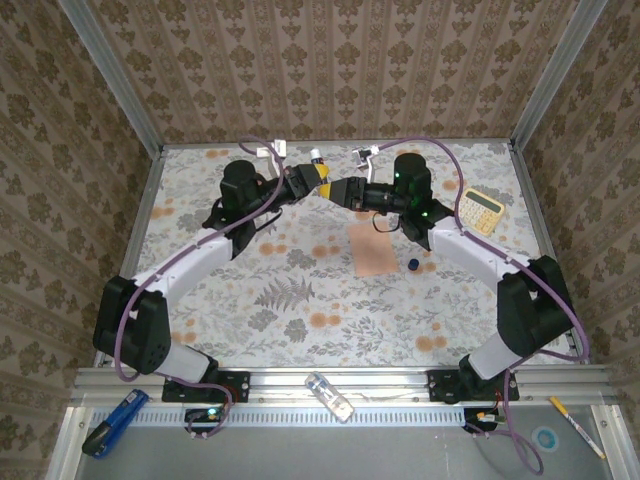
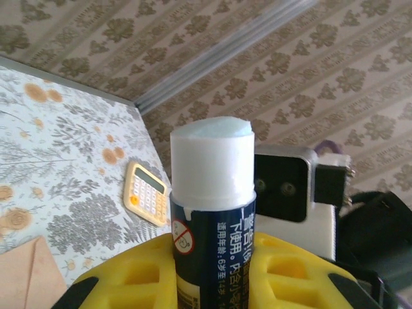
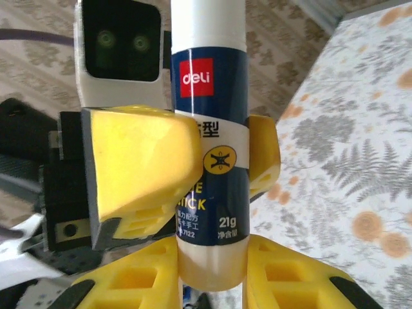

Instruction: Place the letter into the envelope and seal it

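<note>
envelope [image 1: 372, 250] | salmon-pink paper rectangle, plain face up | flat on counter [image 1: 250, 300], right of centre | long edges run away from near edge | left wrist view: paler tan, creased corner of envelope [image 2: 26, 278]

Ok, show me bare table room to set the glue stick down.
Free: the table stretch between the left arm, the peach paper and the near rail. Crowded: far centre, where left fingers and right fingers hold the glue stick; right of the paper, blue cap and calculator.

The glue stick [image 3: 209, 96] runs off the top edge, its label partly covered.
</note>
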### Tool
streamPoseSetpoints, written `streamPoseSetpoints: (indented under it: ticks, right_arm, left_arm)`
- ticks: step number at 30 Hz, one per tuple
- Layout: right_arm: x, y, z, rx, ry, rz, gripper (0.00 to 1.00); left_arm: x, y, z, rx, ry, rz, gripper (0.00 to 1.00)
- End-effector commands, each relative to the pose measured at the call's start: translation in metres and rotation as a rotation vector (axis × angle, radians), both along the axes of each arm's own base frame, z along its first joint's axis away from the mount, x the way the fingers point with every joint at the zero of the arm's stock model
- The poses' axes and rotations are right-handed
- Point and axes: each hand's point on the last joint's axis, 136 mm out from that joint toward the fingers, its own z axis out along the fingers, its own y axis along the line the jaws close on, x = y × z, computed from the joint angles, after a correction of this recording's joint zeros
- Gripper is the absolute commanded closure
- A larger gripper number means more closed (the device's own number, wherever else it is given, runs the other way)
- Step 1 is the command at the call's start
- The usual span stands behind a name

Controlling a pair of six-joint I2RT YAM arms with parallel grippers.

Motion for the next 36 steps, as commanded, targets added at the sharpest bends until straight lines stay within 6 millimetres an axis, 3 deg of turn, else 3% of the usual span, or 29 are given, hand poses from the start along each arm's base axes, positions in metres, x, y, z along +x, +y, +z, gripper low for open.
streamPoseSetpoints:
  ticks: [1, 6, 14, 18, 21, 23, 27, 30, 33, 36]
  right_arm:
    - [-0.007, 0.015, 0.015, -0.089, -0.111, -0.041, 0.75]
    - [-0.007, 0.022, 0.007, -0.181, -0.157, -0.115, 0.76]
    - [-0.007, 0.034, -0.005, -0.188, -0.151, -0.138, 0.75]
    - [-0.008, 0.028, -0.001, -0.151, -0.116, -0.112, 0.73]
    - [-0.005, 0.011, 0.003, -0.116, -0.053, -0.094, 0.72]
    - [-0.006, 0.0, 0.006, -0.086, -0.005, -0.054, 0.67]
    - [-0.014, -0.025, 0.019, 0.037, 0.059, 0.04, 0.39]
    - [-0.016, -0.051, 0.027, 0.124, 0.087, 0.077, 0.26]
    - [-0.02, -0.066, 0.029, 0.15, 0.092, 0.1, 0.22]
    - [-0.025, -0.066, 0.032, 0.163, 0.069, 0.12, 0.21]
  left_arm:
    - [-0.016, -0.017, 0.019, -0.02, -0.023, -0.006, 1.0]
    - [-0.016, -0.023, 0.012, -0.026, 0.035, 0.03, 1.0]
    - [-0.018, -0.03, 0.011, -0.028, 0.048, 0.018, 1.0]
    - [-0.019, -0.03, 0.013, -0.02, 0.033, 0.005, 1.0]
    - [-0.019, -0.027, 0.015, -0.016, 0.021, -0.004, 1.0]
    - [-0.017, -0.025, 0.014, -0.016, 0.019, -0.011, 1.0]
    - [-0.013, -0.019, 0.014, -0.022, 0.013, -0.022, 1.0]
    - [-0.011, -0.014, 0.016, -0.022, 0.005, -0.03, 1.0]
    - [-0.01, -0.011, 0.016, -0.024, -0.006, -0.037, 1.0]
    - [-0.01, -0.012, 0.022, -0.042, -0.031, -0.052, 1.0]
